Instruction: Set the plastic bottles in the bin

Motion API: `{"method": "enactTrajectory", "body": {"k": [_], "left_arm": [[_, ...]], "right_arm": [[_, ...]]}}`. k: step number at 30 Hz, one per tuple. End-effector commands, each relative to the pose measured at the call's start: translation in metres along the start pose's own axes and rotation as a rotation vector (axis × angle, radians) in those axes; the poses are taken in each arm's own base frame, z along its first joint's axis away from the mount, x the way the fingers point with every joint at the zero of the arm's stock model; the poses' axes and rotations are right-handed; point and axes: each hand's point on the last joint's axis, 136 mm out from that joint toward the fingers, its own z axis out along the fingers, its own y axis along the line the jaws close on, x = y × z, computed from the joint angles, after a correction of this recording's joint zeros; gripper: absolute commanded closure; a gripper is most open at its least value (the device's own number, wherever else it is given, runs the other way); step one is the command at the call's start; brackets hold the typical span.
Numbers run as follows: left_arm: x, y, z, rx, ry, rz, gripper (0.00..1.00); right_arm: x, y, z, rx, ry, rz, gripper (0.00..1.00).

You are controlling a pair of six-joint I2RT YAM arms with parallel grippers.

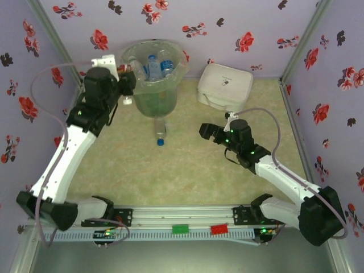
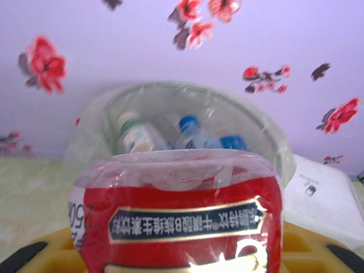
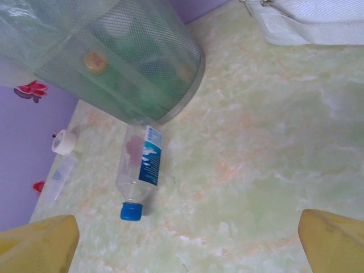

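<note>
Where the arms are bolted: the near edge of the table (image 1: 227,187), both bases side by side.
Right gripper (image 1: 206,133): right of the table's middle, jaws spread wide and holding nothing, low over the marbled top and turned left toward the loose bottle.
Loose bottle (image 1: 160,132): a clear water bottle with a blue label, lying on its side at mid-table. Its blue cap (image 3: 130,212) points near and its base lies at the bin's foot, touching or just beside it; which one cannot be told.
How it will likely handle: it looks empty, so light. The thin wall should give under a hard squeeze, and the smooth round body is apt to roll or squirt out.
Where to take hold: across the labelled middle with the jaws square to its length, a little toward the cap, since the bin crowds the far end.
Left gripper (image 1: 131,81): raised at the bin's left rim, clamped on a red-labelled bottle (image 2: 182,210), which sits between its fingers facing the bin's mouth.
Bin (image 1: 159,99): far centre-left, translucent green with a clear bag lining it. Several binned bottles (image 1: 154,65), blue-capped and one green, lie inside.
White lidded box (image 1: 226,85): far, right of the bin and apart from it.
</note>
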Motion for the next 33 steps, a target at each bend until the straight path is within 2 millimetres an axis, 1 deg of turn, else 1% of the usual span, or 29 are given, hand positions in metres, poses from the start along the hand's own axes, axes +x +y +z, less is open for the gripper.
{"method": "enactTrajectory", "body": {"k": [1, 2, 3, 5, 6, 7, 9, 10, 13, 15, 16, 19, 20, 24, 29, 33], "left_arm": [[-0.024, -0.023, 0.022, 0.12, -0.003, 0.08, 0.73], [-0.023, -0.028, 0.034, 0.148, 0.021, 0.089, 0.73], [-0.028, -0.035, 0.042, 0.182, 0.03, 0.103, 0.73], [-0.031, -0.041, 0.06, 0.212, 0.066, 0.136, 0.74], [-0.03, -0.046, 0.068, 0.232, 0.094, 0.165, 0.74], [-0.025, -0.048, 0.078, 0.237, 0.127, 0.186, 0.75], [-0.021, -0.048, 0.095, 0.231, 0.177, 0.223, 0.75], [-0.02, -0.048, 0.102, 0.228, 0.191, 0.238, 0.75], [-0.009, -0.043, 0.127, 0.218, 0.247, 0.287, 0.75], [-0.006, -0.039, 0.143, 0.207, 0.261, 0.286, 0.74], [-0.001, -0.035, 0.148, 0.2, 0.279, 0.284, 0.74], [0.002, -0.026, 0.166, 0.184, 0.269, 0.268, 0.73], [-0.001, -0.023, 0.172, 0.18, 0.248, 0.263, 0.73], [-0.006, -0.014, 0.186, 0.17, 0.206, 0.258, 0.71], [-0.003, -0.017, 0.192, 0.212, 0.198, 0.281, 0.67], [0.0, -0.017, 0.194, 0.218, 0.204, 0.294, 0.53]], "right_arm": [[-0.003, -0.007, -0.004, 0.026, -0.021, -0.024, 0.0], [-0.003, -0.006, -0.004, 0.026, -0.019, -0.026, 0.0], [-0.003, -0.007, -0.005, 0.029, -0.019, -0.03, 0.0], [-0.003, -0.008, -0.005, 0.036, -0.018, -0.032, 0.0], [-0.003, -0.008, -0.005, 0.036, -0.02, -0.033, 0.0], [-0.004, -0.008, -0.006, 0.038, -0.022, -0.033, 0.0], [-0.004, -0.008, -0.005, 0.039, -0.025, -0.033, 0.0], [-0.004, -0.008, -0.006, 0.038, -0.026, -0.032, 0.0], [-0.005, -0.009, -0.006, 0.04, -0.029, -0.032, 0.0], [-0.004, -0.009, -0.006, 0.043, -0.026, -0.033, 0.0], [-0.004, -0.009, -0.006, 0.042, -0.027, -0.034, 0.0], [-0.004, -0.009, -0.007, 0.043, -0.029, -0.037, 0.0], [-0.005, -0.009, -0.008, 0.045, -0.033, -0.038, 0.0], [-0.006, -0.009, -0.008, 0.047, -0.034, -0.047, 0.0], [-0.008, -0.011, -0.006, 0.06, -0.035, -0.057, 0.0], [-0.01, -0.007, -0.002, 0.055, -0.021, -0.059, 0.01]]}}
